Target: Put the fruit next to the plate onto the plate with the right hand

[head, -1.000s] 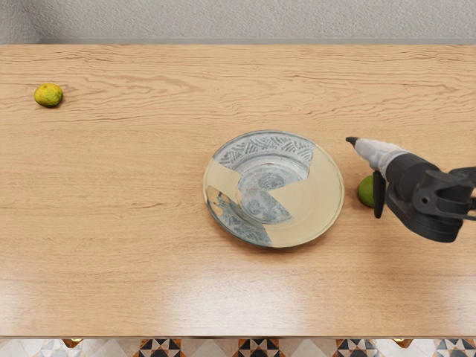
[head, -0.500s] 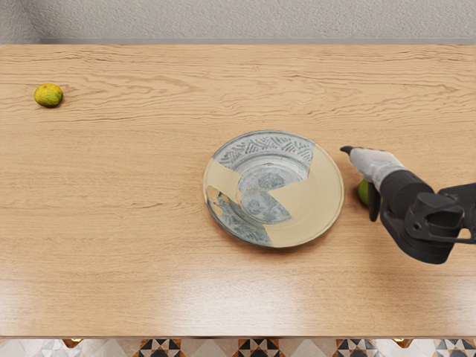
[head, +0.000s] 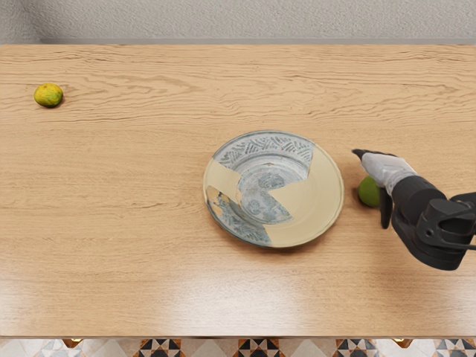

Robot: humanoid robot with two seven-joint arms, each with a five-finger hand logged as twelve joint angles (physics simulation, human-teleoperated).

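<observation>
Across a wide wooden table (head: 134, 238), seen from above at a slant, most of the surface lies bare. Its far edge runs along a pale wall (head: 223, 18) at the top, and its near edge crosses the bottom of the view, with patterned floor tiles (head: 256, 347) showing just below.

Right of centre sits a round plate (head: 321, 204), decorated in blue-grey patterns and plain tan patches, lying flat. Open wood surrounds it on every side, with the widest stretch running left toward a small yellow-green fruit (head: 48, 94) that lies alone near the far left corner, well apart from everything else.

Just beside the plate's right rim, on the table and not on the plate, lies a small green fruit (head: 367, 192). A narrow strip of wood separates it from the rim.

Entering from the right edge, the right hand (head: 405, 190) reaches over this green fruit. One pale finger (head: 375, 160) stretches out leftward just above and behind the fruit, pointing toward the plate. A dark thumb (head: 385, 210) hangs down on the fruit's right side. Finger and thumb stand apart, with the fruit in the gap between them. The hand looks spread rather than clamped, though from this angle it is hard to tell whether either digit touches the fruit. Behind the hand, the dark wrist and forearm lead off the right edge.
</observation>
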